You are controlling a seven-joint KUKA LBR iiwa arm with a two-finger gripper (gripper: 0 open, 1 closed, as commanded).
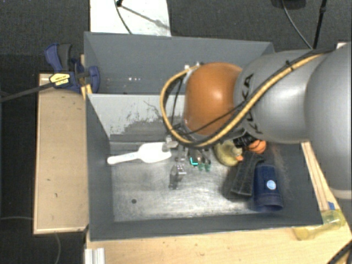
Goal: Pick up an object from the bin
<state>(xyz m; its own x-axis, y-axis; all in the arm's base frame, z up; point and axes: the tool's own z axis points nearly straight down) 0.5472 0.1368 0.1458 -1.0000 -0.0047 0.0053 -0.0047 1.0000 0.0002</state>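
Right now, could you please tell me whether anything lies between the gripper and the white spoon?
Nothing visible does: only bare bin floor separates the gripper from the white spoon up-left of it.

Soft light is falling into the bin [100, 147].
Dull glare is streaking the floor [148, 194] below the gripper [177, 176]; shadow is seemingly pooling beside it, under the arm [297, 98].

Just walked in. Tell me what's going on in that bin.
The arm's gripper is down near the floor of the grey bin, about mid-bin, just to the view's right of a white plastic spoon. No object is visibly held. Further to the view's right lies a small heap: a dark blue item, a black item and a yellowish one.
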